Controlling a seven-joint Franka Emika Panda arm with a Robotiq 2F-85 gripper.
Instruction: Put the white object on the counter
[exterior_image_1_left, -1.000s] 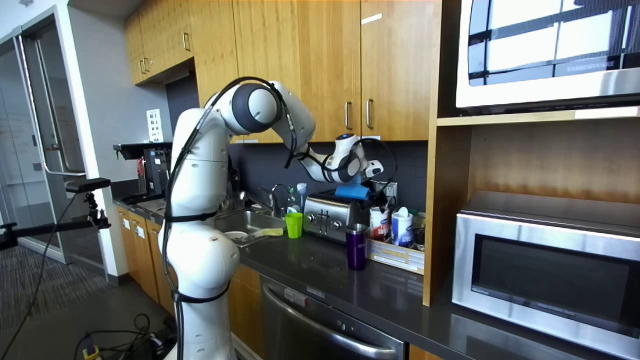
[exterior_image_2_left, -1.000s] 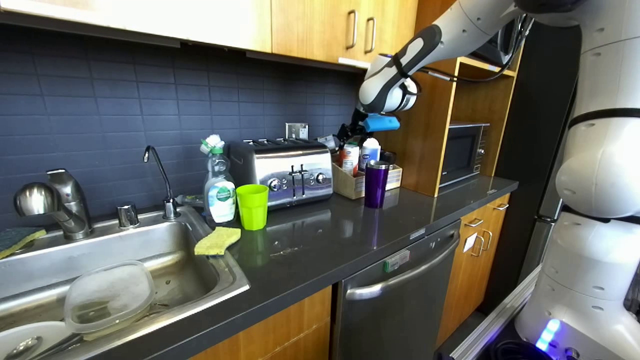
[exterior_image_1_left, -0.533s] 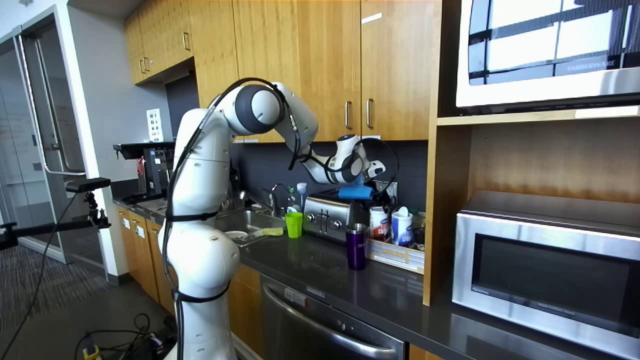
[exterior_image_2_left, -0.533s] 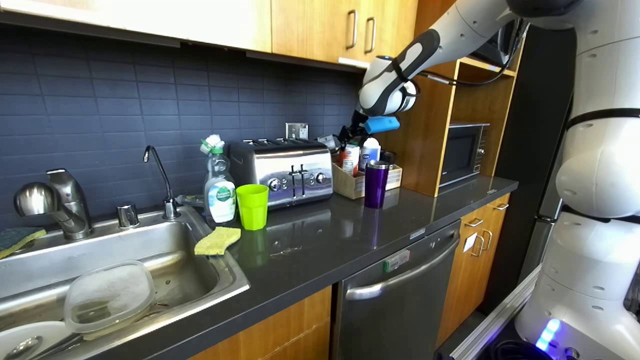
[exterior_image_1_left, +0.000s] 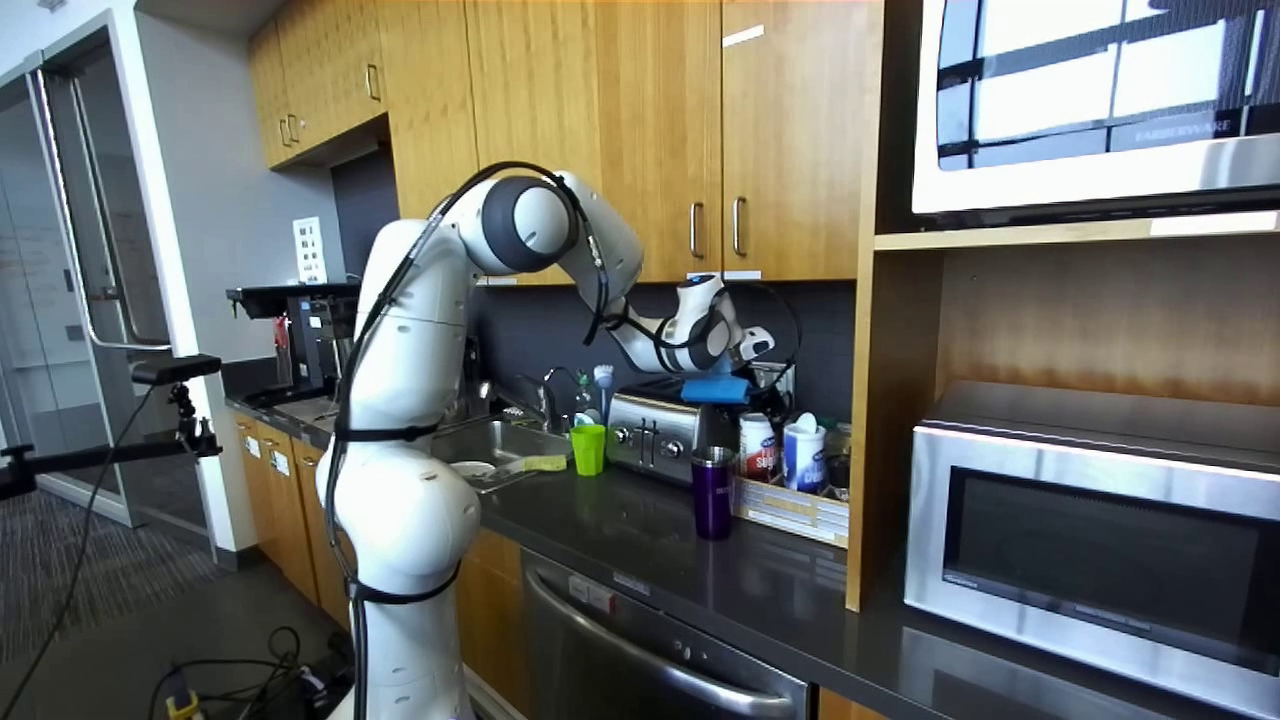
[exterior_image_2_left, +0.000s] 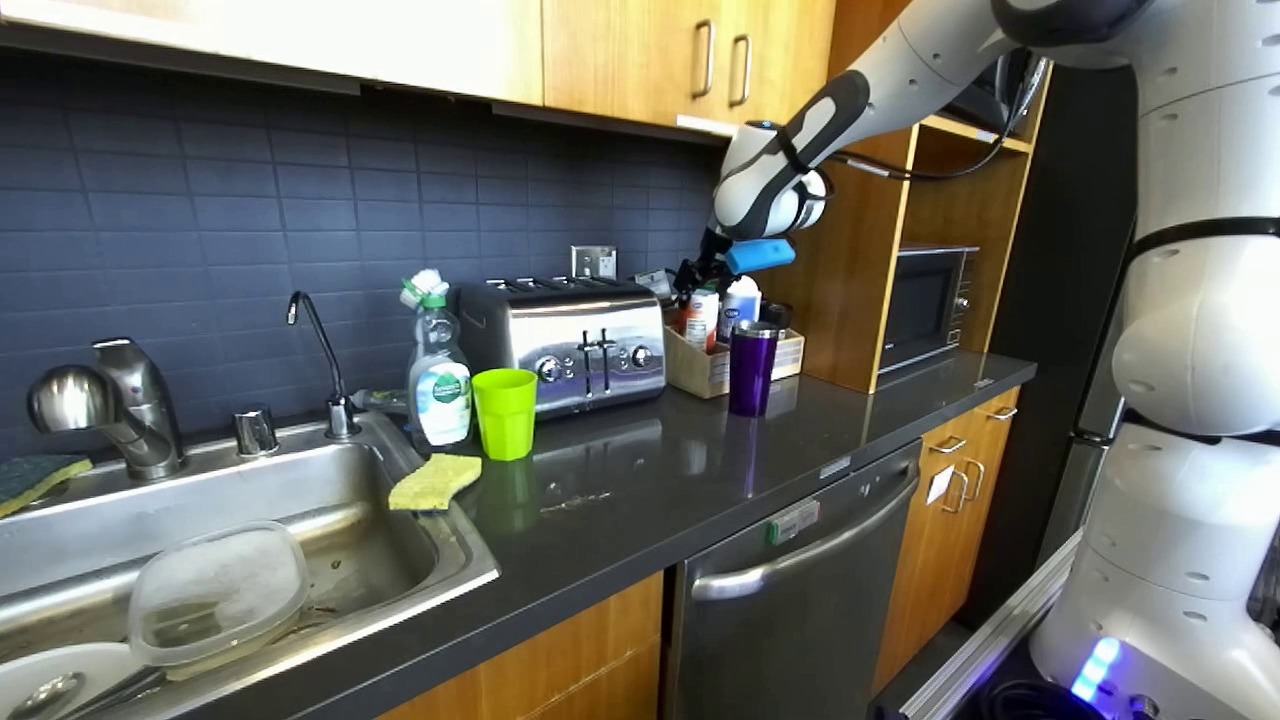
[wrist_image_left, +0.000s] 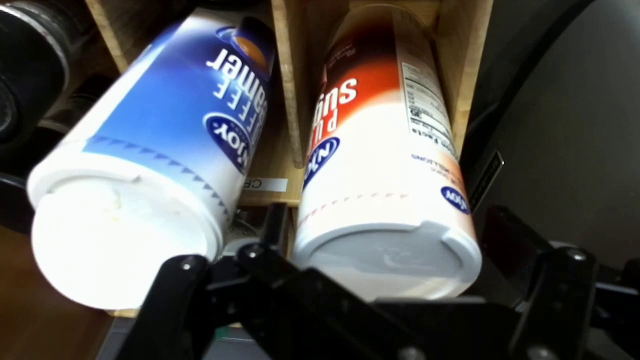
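Two white-topped canisters stand in a wooden organiser box. The white and orange-red sugar canister (wrist_image_left: 380, 200) shows in both exterior views (exterior_image_1_left: 757, 447) (exterior_image_2_left: 701, 319). The white and blue creamer canister (wrist_image_left: 150, 150) stands beside it, also in both exterior views (exterior_image_1_left: 804, 458) (exterior_image_2_left: 740, 308). Which one is the white object, I cannot tell. My gripper (wrist_image_left: 390, 220) is open, with one finger on each side of the sugar canister's lid. Contact is not visible. In an exterior view the gripper (exterior_image_2_left: 694, 280) is just above the sugar canister. The dark counter (exterior_image_2_left: 630, 500) runs under everything.
The wooden organiser box (exterior_image_2_left: 697, 368) has dividers around the canisters. A purple tumbler (exterior_image_2_left: 752, 372) stands in front of it. The steel toaster (exterior_image_2_left: 590, 350) is close beside it. A green cup (exterior_image_2_left: 505, 415) and the sink (exterior_image_2_left: 470, 570) lie farther along.
My arm has reached slightly forward and the gripper has come down a little towards the sugar canister. The canisters and other objects have not moved.
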